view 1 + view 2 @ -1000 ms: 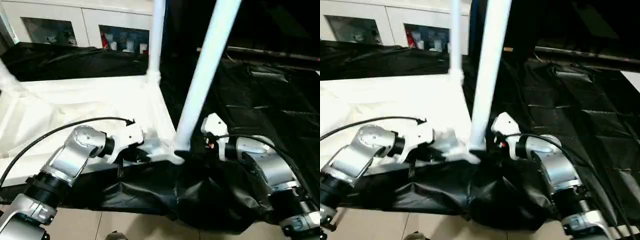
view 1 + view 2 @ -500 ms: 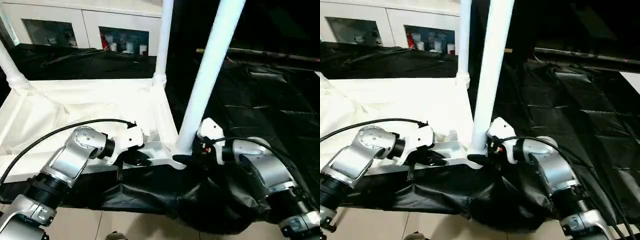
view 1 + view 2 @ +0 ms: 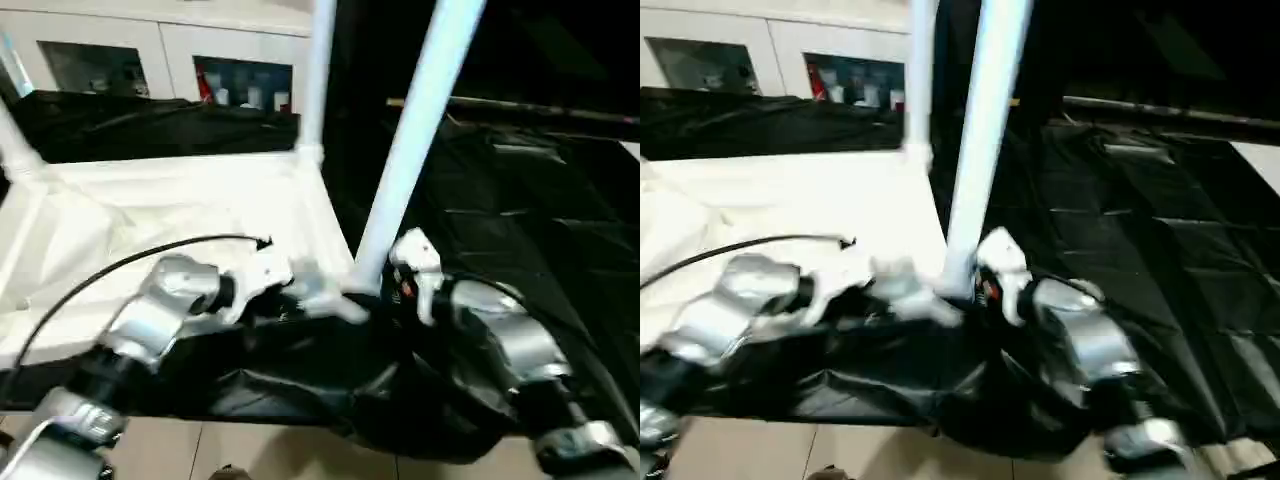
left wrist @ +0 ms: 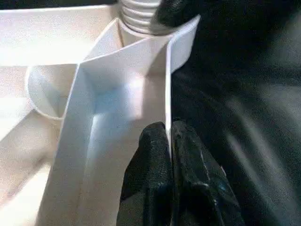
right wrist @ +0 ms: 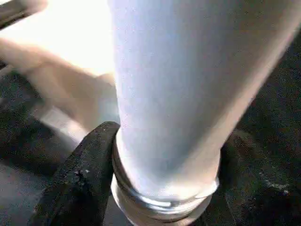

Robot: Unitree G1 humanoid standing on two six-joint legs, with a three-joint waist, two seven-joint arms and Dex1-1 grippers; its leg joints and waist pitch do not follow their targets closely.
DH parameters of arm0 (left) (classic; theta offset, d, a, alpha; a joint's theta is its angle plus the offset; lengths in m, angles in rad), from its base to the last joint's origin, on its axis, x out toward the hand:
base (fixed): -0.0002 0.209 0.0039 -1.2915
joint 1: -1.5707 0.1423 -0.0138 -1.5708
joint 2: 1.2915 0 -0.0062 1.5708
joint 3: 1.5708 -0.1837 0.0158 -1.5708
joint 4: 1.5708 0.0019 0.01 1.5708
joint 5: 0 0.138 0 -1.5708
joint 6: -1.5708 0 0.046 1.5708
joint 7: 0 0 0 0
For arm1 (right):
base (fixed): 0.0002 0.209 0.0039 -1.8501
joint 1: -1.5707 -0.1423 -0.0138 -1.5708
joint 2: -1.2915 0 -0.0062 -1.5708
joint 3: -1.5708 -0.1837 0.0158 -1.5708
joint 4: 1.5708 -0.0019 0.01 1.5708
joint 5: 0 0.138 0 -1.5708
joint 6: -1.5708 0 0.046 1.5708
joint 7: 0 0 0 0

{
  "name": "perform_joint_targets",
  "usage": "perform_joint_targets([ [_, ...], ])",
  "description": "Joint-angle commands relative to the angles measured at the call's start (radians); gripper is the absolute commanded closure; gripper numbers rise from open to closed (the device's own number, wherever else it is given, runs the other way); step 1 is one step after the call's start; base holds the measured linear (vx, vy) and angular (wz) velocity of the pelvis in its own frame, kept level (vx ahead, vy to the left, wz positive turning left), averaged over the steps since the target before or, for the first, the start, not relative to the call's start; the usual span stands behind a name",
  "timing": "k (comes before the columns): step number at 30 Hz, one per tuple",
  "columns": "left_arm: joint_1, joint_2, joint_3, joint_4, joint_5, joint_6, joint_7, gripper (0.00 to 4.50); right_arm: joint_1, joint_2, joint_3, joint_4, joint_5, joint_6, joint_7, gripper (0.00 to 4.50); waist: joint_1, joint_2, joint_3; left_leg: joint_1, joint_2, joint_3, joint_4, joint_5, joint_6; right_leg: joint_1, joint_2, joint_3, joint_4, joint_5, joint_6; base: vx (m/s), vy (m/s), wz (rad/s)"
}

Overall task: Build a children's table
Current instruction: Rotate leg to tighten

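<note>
- The left gripper (image 4: 168, 141) has its two black fingers (image 4: 150, 165) pinched on the thin rim wall of the tabletop (image 4: 117, 94), one finger on each side of it, near the corner.
- The right gripper (image 5: 164, 188) has its fingers (image 5: 87, 174) around the foot of the near leg (image 5: 178, 84), just above the ribbed collar; one finger touches the leg, and the far one is too dim to judge, so I cannot tell whether the leg is gripped.
- The near leg (image 3: 415, 140) rises tilted from the tabletop's near right corner socket.
- The tabletop (image 3: 180, 210) lies underside up on a black cloth (image 3: 520, 220), in front of both forearms.
- A far leg (image 3: 318, 75) stands in the far right corner; another leg (image 3: 15, 145) stands at the far left corner.
- A cabinet (image 3: 150, 60) with glass doors stands behind.
</note>
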Motion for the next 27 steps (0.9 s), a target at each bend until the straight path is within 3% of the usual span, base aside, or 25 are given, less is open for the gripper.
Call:
perform_joint_targets([
  [1,-0.048,-0.08,0.033,0.037,-0.003,0.027,0.133,4.5,-0.008,0.053,-0.043,0.127,-0.023,0.037,-0.21,1.75,-0.004,0.017,-0.066,-0.003,0.002,0.002,-0.068,-0.215,-0.029,0.062,-0.064,0.051,-0.078,-0.33,-0.113,0.0,0.0,0.0],
  [5,-0.091,-0.206,0.052,0.122,0.024,0.065,0.328,4.5,-0.079,0.174,-0.109,0.262,0.015,0.016,-0.395,1.75,-0.015,0.016,-0.065,0.01,-0.001,0.003,-0.065,-0.281,-0.032,0.051,-0.064,0.05,-0.091,-0.378,-0.103,0.0,0.0,0.0],
  [6,-0.092,-0.229,0.044,0.128,0.032,0.067,0.342,4.5,-0.096,0.198,-0.113,0.285,0.02,0.005,-0.406,1.75,-0.016,0.016,-0.066,0.007,-0.001,0.004,-0.065,-0.28,-0.023,0.053,-0.065,0.05,-0.092,-0.38,-0.096,0.0,0.0,0.0],
  [8,-0.089,-0.252,0.031,0.129,0.037,0.061,0.342,4.5,-0.115,0.226,-0.106,0.307,0.023,-0.008,-0.392,1.75,-0.015,0.016,-0.065,0.003,-0.002,0.003,-0.066,-0.275,-0.011,0.055,-0.064,0.049,-0.094,-0.381,-0.082,0.0,0.0,0.0],
  [9,-0.089,-0.255,0.03,0.129,0.037,0.06,0.342,4.5,-0.117,0.229,-0.105,0.309,0.023,-0.01,-0.389,1.4,-0.014,0.015,-0.066,0.001,-0.003,0.003,-0.067,-0.269,-0.006,0.057,-0.063,0.049,-0.094,-0.382,-0.074,0.0,0.0,0.0],
  [10,-0.089,-0.261,0.027,0.131,0.037,0.056,0.341,4.5,-0.122,0.236,-0.103,0.314,0.024,-0.013,-0.383,1.4,-0.014,0.016,-0.065,0.001,-0.003,0.003,-0.067,-0.269,-0.004,0.056,-0.063,0.049,-0.095,-0.384,-0.072,0.0,0.0,0.0],
  [11,-0.09,-0.265,0.023,0.136,0.039,0.047,0.336,4.5,-0.13,0.244,-0.097,0.322,0.015,-0.022,-0.385,1.06,-0.016,0.016,-0.063,0.002,-0.003,0.003,-0.069,-0.281,-0.003,0.054,-0.062,0.047,-0.098,-0.405,-0.066,0.0,0.0,0.0],
  [13,-0.089,-0.255,0.02,0.14,0.041,0.041,0.321,4.5,-0.144,0.25,-0.079,0.329,-0.005,-0.046,-0.363,1.03,-0.018,0.013,-0.061,0.005,-0.004,0.001,-0.07,-0.308,-0.001,0.052,-0.065,0.044,-0.105,-0.464,-0.051,0.0,0.0,0.0],
  [16,-0.086,-0.219,0.022,0.138,0.042,0.031,0.293,4.5,-0.143,0.208,-0.029,0.298,-0.056,-0.082,-0.304,0.84,-0.021,0.011,-0.061,0.005,-0.003,-0.002,-0.071,-0.318,0.0,0.051,-0.065,0.042,-0.109,-0.498,-0.036,0.0,0.0,0.0],
  [18,-0.08,-0.185,0.024,0.13,0.039,0.018,0.255,4.5,-0.117,0.152,-0.002,0.22,-0.054,-0.072,-0.203,0.84,-0.022,0.01,-0.059,0.001,-0.005,-0.002,-0.071,-0.319,0.007,0.054,-0.064,0.041,-0.111,-0.504,-0.03,0.0,0.0,0.0],
  [20,-0.077,-0.175,0.021,0.128,0.038,0.002,0.239,4.5,-0.109,0.137,0.003,0.2,-0.051,-0.068,-0.178,0.84,-0.018,0.007,-0.062,-0.002,-0.004,0.001,-0.07,-0.282,0.02,0.056,-0.066,0.046,-0.107,-0.469,-0.03,0.0,0.0,0.0],
  [22,-0.061,-0.127,0.002,0.112,0.035,-0.055,0.147,4.5,-0.071,0.064,0.019,0.11,-0.031,-0.047,-0.061,0.84,-0.016,0.009,-0.066,-0.003,-0.004,0.001,-0.069,-0.252,0.024,0.06,-0.064,0.047,-0.102,-0.432,-0.039,0.0,0.0,0.0],
  [24,-0.048,-0.098,-0.005,0.093,0.022,-0.075,0.08,4.5,-0.046,0.011,0.029,0.058,-0.023,-0.046,0.014,0.84,-0.011,0.01,-0.067,-0.006,-0.001,0.002,-0.069,-0.219,0.037,0.063,-0.062,0.05,-0.094,-0.358,-0.059,0.0,0.0,0.0],
  [26,-0.033,-0.067,-0.01,0.062,-0.004,-0.105,0.001,4.5,-0.022,-0.046,0.042,0.009,-0.017,-0.048,0.098,0.84,-0.012,0.012,-0.069,-0.008,0.002,0.004,-0.068,-0.193,0.039,0.067,-0.061,0.051,-0.081,-0.27,-0.103,0.0,0.0,0.0],
  [27,-0.02,-0.042,-0.012,0.031,-0.03,-0.09,-0.06,4.5,-0.001,-0.092,0.057,-0.033,-0.008,-0.046,0.169,0.84,-0.011,0.017,-0.071,-0.007,0.003,0.003,-0.066,-0.183,0.039,0.068,-0.06,0.051,-0.075,-0.228,-0.124,0.0,0.0,0.0],
])
